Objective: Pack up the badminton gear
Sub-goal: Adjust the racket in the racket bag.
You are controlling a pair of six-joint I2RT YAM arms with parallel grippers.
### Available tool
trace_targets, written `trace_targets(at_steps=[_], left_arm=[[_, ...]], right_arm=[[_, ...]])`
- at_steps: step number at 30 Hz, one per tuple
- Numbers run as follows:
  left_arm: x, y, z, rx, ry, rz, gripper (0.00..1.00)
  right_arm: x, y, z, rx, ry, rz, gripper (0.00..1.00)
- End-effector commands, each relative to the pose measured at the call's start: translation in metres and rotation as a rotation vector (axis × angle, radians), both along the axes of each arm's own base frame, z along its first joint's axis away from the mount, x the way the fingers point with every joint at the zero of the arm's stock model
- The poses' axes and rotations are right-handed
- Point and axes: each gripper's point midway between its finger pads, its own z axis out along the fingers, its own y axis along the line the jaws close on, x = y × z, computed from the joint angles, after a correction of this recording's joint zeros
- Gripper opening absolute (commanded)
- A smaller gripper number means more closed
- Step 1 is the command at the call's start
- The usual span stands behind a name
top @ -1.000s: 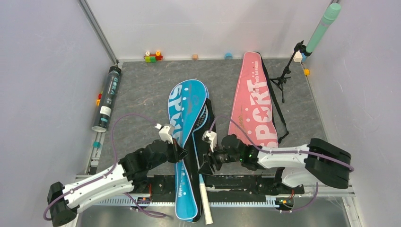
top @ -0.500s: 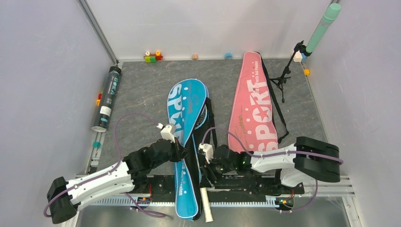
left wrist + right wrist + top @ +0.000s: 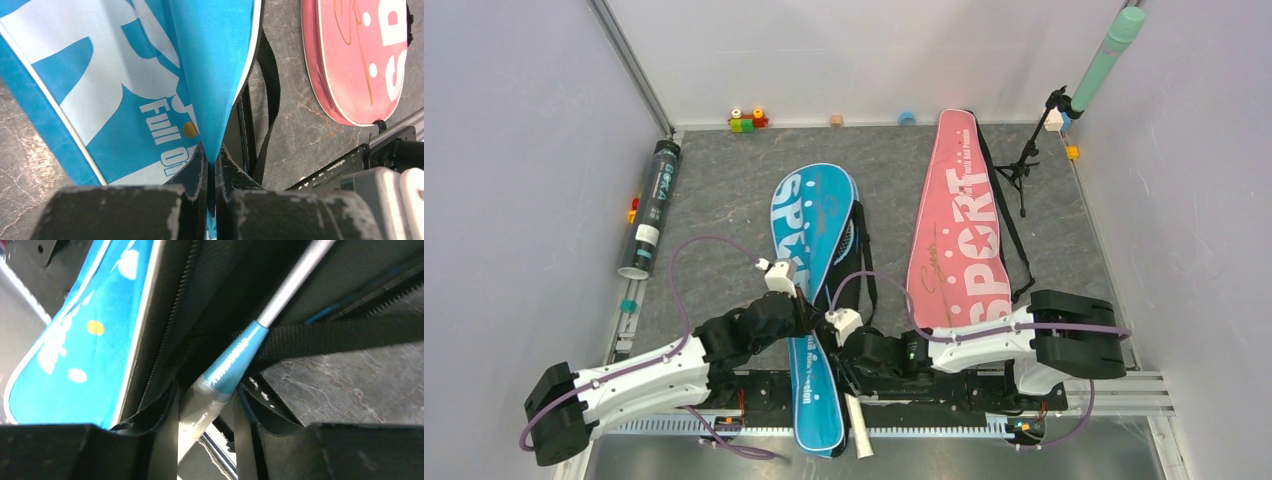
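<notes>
Left pincer (image 3: 214, 156) is clamped shut on the blue bag's (image 3: 807, 250) flap edge. The racket (image 3: 235, 357) is mostly hidden inside that bag. Only its shaft and white handle (image 3: 857, 428) show, and the handle overhangs the near tabletop (image 3: 724, 200) edge. Right pincer (image 3: 205, 405) straddles the handle's top, but I can't tell if it's gripping. Pink bag (image 3: 959, 230) lies just right of the blue one. Tube (image 3: 652, 205) is well apart, along the left edge.

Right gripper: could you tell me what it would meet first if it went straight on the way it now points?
Most likely the blue racket, whose handle end lies between the fingers of the right gripper. Beyond is the black strap of the blue racket bag, though depth is unclear.
</notes>
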Motion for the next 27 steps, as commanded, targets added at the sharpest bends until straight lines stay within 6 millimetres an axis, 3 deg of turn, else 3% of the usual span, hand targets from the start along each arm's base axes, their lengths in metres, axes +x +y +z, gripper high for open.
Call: trace_targets(at_steps=[1, 6, 11, 20, 23, 27], left_arm=[[0.016, -0.014, 0.040, -0.112, -0.092, 0.030, 0.02], [-0.004, -0.026, 0.050, -0.155, -0.074, -0.112, 0.02], [-0.029, -0.032, 0.045, -0.155, -0.026, -0.249, 0.02], [-0.054, -0.048, 0.028, -0.276, 0.037, -0.369, 0.02], [-0.046, -0.040, 0.016, -0.248, 0.039, -0.295, 0.02], [-0.024, -0.019, 0.005, -0.170, -0.003, -0.142, 0.02]], right_arm=[[0.026, -0.021, -0.010, -0.116, -0.123, -0.096, 0.27], [0.063, 0.009, 0.027, 0.095, -0.168, -0.199, 0.00], [0.089, 0.033, 0.055, 0.301, -0.130, -0.218, 0.00], [0.131, 0.078, 0.083, 0.490, -0.108, -0.199, 0.00], [0.111, 0.096, 0.101, 0.588, -0.039, -0.058, 0.00], [0.061, 0.090, 0.114, 0.671, 0.084, 0.140, 0.02]])
